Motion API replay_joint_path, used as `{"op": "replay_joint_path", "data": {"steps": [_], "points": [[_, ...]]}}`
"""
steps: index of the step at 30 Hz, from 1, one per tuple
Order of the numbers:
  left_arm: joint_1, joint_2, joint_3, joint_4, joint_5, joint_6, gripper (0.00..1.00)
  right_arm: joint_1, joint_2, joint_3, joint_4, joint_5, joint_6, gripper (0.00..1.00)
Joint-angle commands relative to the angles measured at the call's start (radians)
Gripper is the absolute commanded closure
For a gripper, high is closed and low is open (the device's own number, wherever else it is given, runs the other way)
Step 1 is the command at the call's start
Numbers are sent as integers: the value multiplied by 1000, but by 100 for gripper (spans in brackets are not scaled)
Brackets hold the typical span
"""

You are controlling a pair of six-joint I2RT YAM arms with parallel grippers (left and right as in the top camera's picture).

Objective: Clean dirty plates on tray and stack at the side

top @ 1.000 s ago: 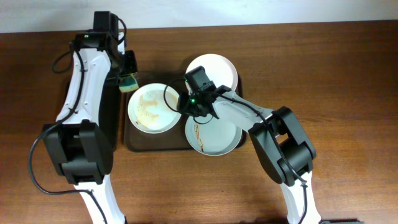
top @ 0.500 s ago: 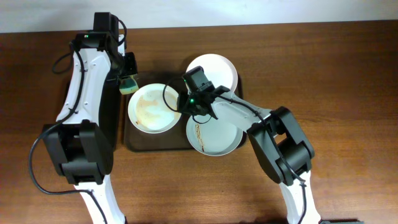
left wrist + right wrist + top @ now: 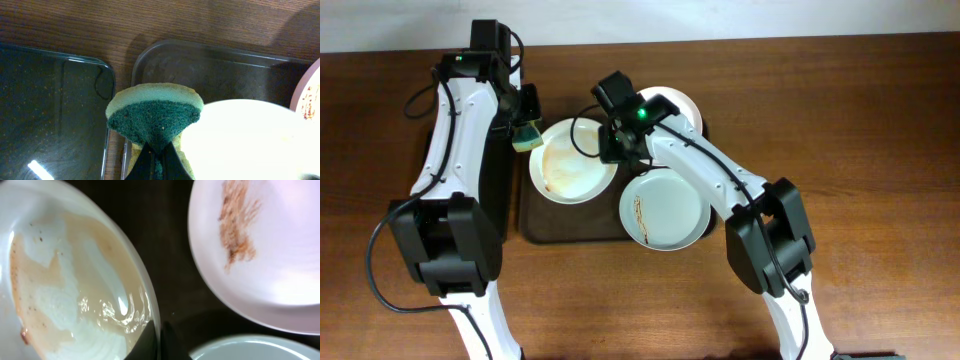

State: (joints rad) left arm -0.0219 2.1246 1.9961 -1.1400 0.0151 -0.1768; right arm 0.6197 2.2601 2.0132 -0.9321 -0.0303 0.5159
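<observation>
1. Grip check: my right gripper (image 3: pixel 611 150) is clenched on the rim of the dirty white plate (image 3: pixel 570 165). The plate reaches out from it toward my left arm, over the tray (image 3: pixel 545 226), and looks tilted.
2. My left gripper (image 3: pixel 157 162) is clamped on a sponge (image 3: pixel 155 112), green face forward, just beside that plate's rim. I cannot tell whether they touch.
3. To scrub well, I would hold the plate steady over the tray and sweep the sponge across the brown film toward the pinched edge.
4. A rim pinch is thin, so I would press lightly, or the plate may pivot or slip.
5. The smeared white plate (image 3: pixel 260 245) and the pale blue-green plate (image 3: pixel 665 210) sit near the right gripper, and I would steer clear of both.
</observation>
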Motion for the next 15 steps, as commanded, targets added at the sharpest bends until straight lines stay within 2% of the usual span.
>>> {"op": "replay_joint_path", "data": {"steps": [1, 7, 15], "points": [[-1, -10, 14, 2, 3, -5, 99, 25, -11, 90, -95, 165, -94, 96], [0, -10, 14, 2, 3, -5, 99, 30, -11, 101, -185, 277, -117, 96], [5, -10, 14, 2, 3, -5, 99, 70, -40, 102, -217, 483, -120, 96]]}}
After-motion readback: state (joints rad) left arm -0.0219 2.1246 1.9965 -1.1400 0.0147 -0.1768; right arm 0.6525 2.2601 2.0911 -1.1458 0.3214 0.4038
